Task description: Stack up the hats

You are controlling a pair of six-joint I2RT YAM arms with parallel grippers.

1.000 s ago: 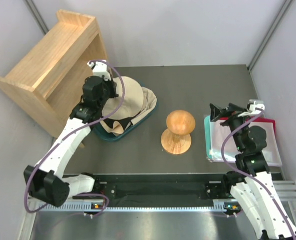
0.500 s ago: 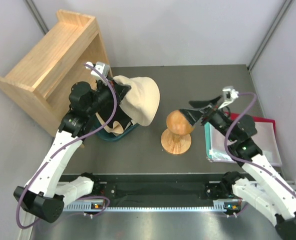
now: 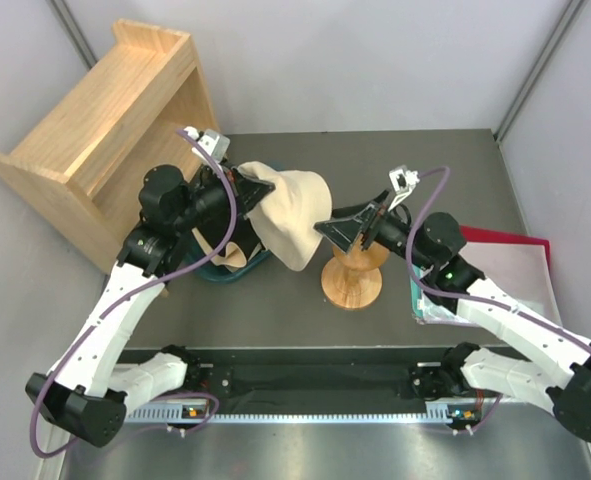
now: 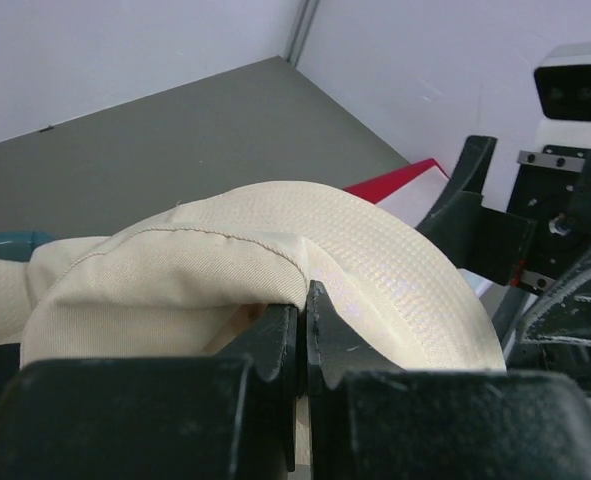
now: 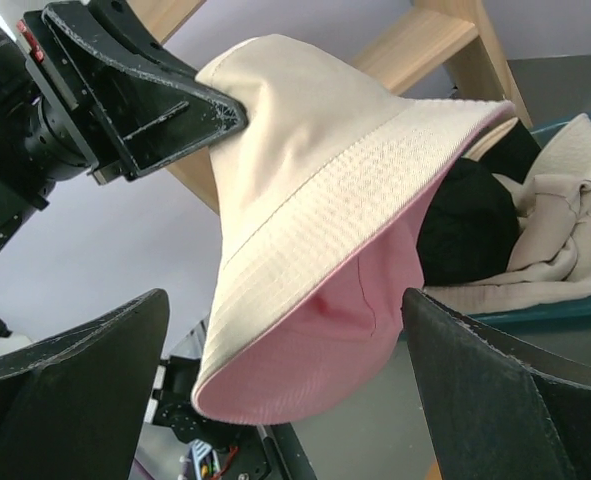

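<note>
At far left a pale wooden open-backed shelf unit [image 3: 105,130] stands untouched on the dark grey surface [image 3: 275,320]. Next to it the left tool [image 3: 237,187] is clenched on a fold at the crown of a cream fabric bucket hat [image 3: 290,215]. The left wrist view shows its jaws pinched together with cloth between them.

A second ago this tool already held the hat up over the tub, and since then it has lifted it higher and swung it rightward. The hat now hangs in the air between tub and stand, brim drooping, its underside showing pink in the right wrist view.

Below the left tool, the teal plastic tub [image 3: 225,272] still holds the rest: a crumpled cream hat [image 5: 565,200] and an all-black one [image 5: 470,230], heaped together, so their count is unclear.

Further right stands the mushroom-shaped wooden stand [image 3: 353,280], with nothing on it yet. Over it the right tool [image 3: 337,228] has come across from the far-right side. It is released, jaws spread wide and facing the hanging brim without touching it.

I judge the first hat is on its way to the stand, with the right arm ready to help seat it. The stacking itself has not begun.

At far right lies a flat red-edged plastic folder [image 3: 520,250], whose contents cannot be made out.
</note>
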